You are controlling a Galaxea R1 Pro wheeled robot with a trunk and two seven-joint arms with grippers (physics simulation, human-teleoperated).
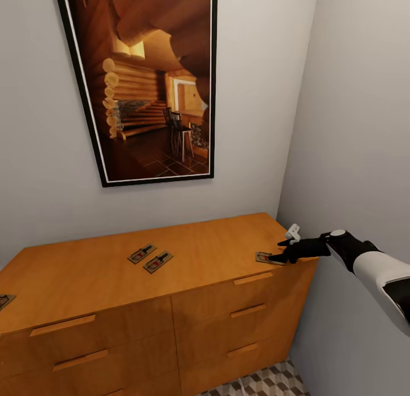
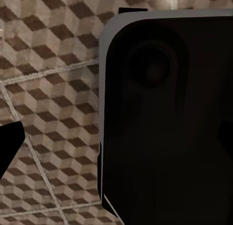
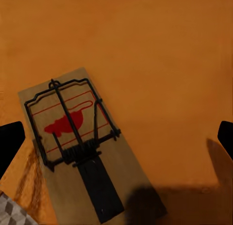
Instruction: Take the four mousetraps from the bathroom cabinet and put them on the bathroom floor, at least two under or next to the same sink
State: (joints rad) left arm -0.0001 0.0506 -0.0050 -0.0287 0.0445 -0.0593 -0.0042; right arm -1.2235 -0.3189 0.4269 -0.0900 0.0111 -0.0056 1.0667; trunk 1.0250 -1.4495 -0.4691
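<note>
Our right gripper [image 1: 283, 255], jaws spread wide, hovers over the mousetrap [image 1: 266, 258] at the cabinet [image 1: 188, 305] top's front right edge, its long axis running roughly between the fingers, so we judge this arm nearer.

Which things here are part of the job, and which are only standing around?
Part of the job:
- mousetraps on the cabinet: pair, one at the right gripper (trap), one at the left edge
- tiled floor

Not part:
- framed picture
- walls
</note>
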